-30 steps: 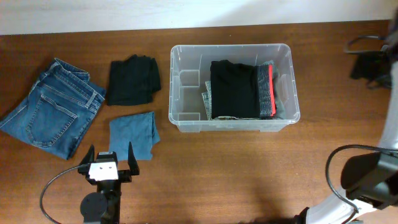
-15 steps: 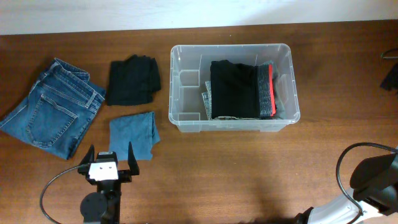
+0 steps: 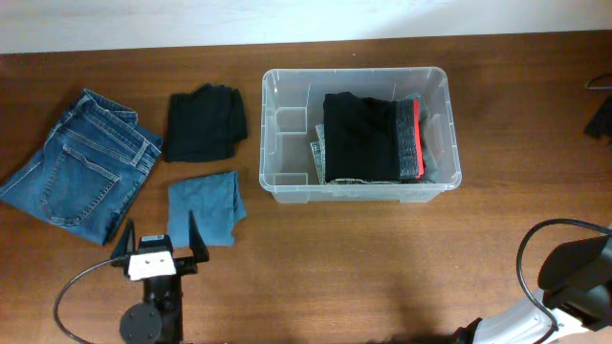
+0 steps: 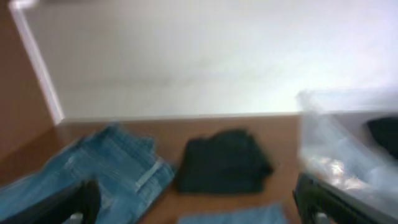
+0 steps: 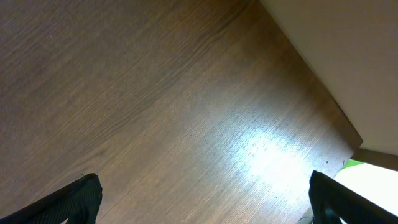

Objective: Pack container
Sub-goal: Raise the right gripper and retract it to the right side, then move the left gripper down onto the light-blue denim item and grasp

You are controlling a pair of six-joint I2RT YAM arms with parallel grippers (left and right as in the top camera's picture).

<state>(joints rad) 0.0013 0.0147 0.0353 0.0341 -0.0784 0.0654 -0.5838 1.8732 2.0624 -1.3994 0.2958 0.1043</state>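
The container [image 3: 278, 134], a clear plastic bin, stands at mid-table. It holds a folded black garment [image 3: 359, 139] and a grey folded piece with a red band [image 3: 410, 139]. Left of it lie folded jeans [image 3: 81, 164], a black garment [image 3: 204, 122] and a light blue cloth [image 3: 204, 205]. My left gripper [image 3: 156, 241] is open, just in front of the blue cloth, holding nothing. Its blurred wrist view shows the jeans [image 4: 99, 171], the black garment [image 4: 224, 162] and the container's wall [image 4: 336, 146]. My right gripper [image 5: 202, 199] is open over bare wood.
The table's back edge meets a white wall [image 3: 287, 19]. The right arm's base and cable [image 3: 569, 272] sit at the front right corner. A dark bit of the right arm [image 3: 602, 119] shows at the far right edge.
My left gripper has risen slightly, still open. The right arm's dark end at the back right has slid almost wholly out of the overhead view.
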